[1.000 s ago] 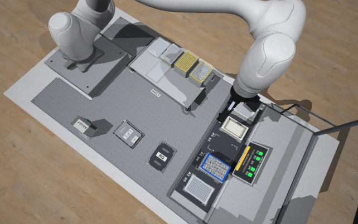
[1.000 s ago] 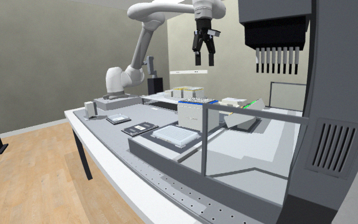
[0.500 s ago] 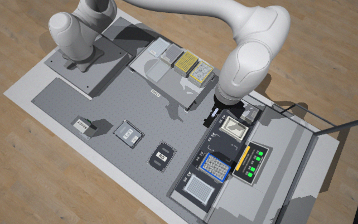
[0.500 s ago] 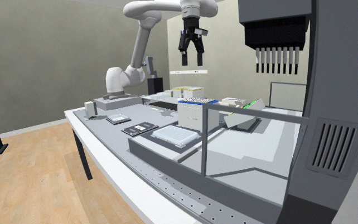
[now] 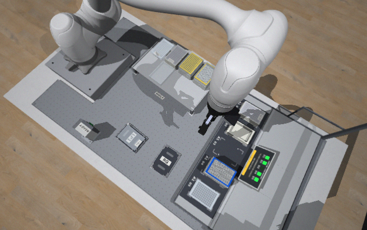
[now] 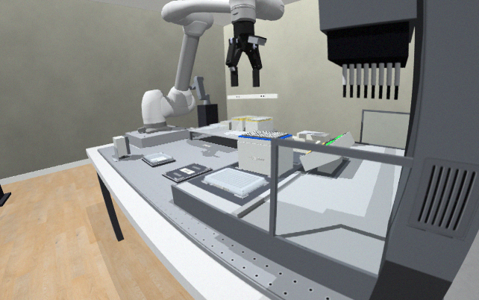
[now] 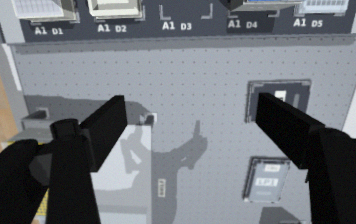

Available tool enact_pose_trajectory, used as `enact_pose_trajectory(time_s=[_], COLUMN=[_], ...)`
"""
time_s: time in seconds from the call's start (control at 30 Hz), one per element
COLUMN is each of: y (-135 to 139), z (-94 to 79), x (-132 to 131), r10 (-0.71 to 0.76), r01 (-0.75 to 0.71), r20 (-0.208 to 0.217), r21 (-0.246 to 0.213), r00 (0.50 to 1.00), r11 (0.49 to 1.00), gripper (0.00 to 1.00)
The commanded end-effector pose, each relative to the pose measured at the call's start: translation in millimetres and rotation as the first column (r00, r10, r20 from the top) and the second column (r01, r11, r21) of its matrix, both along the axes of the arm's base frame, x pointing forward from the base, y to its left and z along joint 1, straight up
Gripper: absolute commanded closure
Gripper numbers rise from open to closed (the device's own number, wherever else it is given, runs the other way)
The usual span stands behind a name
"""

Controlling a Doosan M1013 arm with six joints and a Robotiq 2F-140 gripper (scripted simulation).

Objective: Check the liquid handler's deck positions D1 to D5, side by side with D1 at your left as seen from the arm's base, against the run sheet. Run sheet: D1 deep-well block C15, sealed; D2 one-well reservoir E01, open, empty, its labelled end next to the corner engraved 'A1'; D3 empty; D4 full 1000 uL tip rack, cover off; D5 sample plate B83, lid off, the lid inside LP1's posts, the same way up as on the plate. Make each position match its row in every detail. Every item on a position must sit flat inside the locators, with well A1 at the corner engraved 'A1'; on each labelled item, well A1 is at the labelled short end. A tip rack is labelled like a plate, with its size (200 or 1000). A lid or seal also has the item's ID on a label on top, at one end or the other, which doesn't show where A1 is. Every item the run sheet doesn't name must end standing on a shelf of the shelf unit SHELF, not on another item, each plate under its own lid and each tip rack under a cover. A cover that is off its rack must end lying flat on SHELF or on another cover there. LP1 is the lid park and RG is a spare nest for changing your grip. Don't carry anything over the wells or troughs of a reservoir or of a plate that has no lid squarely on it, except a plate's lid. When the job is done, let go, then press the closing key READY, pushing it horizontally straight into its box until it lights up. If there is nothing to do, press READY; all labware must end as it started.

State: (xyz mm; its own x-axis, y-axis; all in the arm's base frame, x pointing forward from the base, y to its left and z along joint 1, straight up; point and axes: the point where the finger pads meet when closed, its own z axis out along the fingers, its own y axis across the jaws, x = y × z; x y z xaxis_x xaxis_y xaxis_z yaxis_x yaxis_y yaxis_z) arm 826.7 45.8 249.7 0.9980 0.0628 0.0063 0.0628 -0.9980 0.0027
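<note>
My gripper [image 5: 206, 126] is open and empty. It hangs high above the table between the shelf unit SHELF [image 5: 174, 71] and the deck, and it also shows in the exterior view [image 6: 244, 79] and the wrist view [image 7: 195, 127]. D1 holds a sealed block [image 5: 251, 112]. D2 holds an open cream reservoir [image 5: 240, 132]. D3 [image 5: 228, 146] is bare. D4 holds a blue-rimmed tip rack [image 5: 220, 171] with no cover. D5 holds a sample plate [image 5: 203, 194] with no lid. A lid lies in LP1 [image 5: 132, 138]. The position labels and the sealed block's label are large enough to read, but the labels on the other items can't be read.
SHELF carries two clear plates, a flat clear cover and two yellow-rimmed tip racks [image 5: 191, 63]. The spare nest RG [image 5: 166, 161] is bare. The READY key box [image 5: 85, 130] stands at the table's left. The handler's pipette head [image 6: 369, 56] and rail frame [image 6: 336, 153] stand over the deck.
</note>
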Motion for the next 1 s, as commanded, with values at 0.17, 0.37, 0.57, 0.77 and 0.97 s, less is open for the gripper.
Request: enact_pose_trajectory(time_s=[0.17, 0.37, 0.57, 0.77, 0.97], y=[0.0, -20.0, -40.0, -61.8, -81.9], z=[31.3, 31.4, 31.4, 31.5, 31.5], x=[0.0, 0.9, 1.7, 2.6, 3.5], r10=[0.006, 0.006, 0.006, 0.006, 0.006], r01=[-0.006, -0.006, -0.006, -0.006, -0.006], r20=[0.002, 0.002, 0.002, 0.002, 0.002], r21=[0.001, 0.001, 0.001, 0.000, 0.000], r00=[1.000, 1.000, 1.000, 1.000, 1.000], r11=[1.000, 1.000, 1.000, 1.000, 1.000], gripper=[0.21, 0.21, 0.21, 0.21, 0.21])
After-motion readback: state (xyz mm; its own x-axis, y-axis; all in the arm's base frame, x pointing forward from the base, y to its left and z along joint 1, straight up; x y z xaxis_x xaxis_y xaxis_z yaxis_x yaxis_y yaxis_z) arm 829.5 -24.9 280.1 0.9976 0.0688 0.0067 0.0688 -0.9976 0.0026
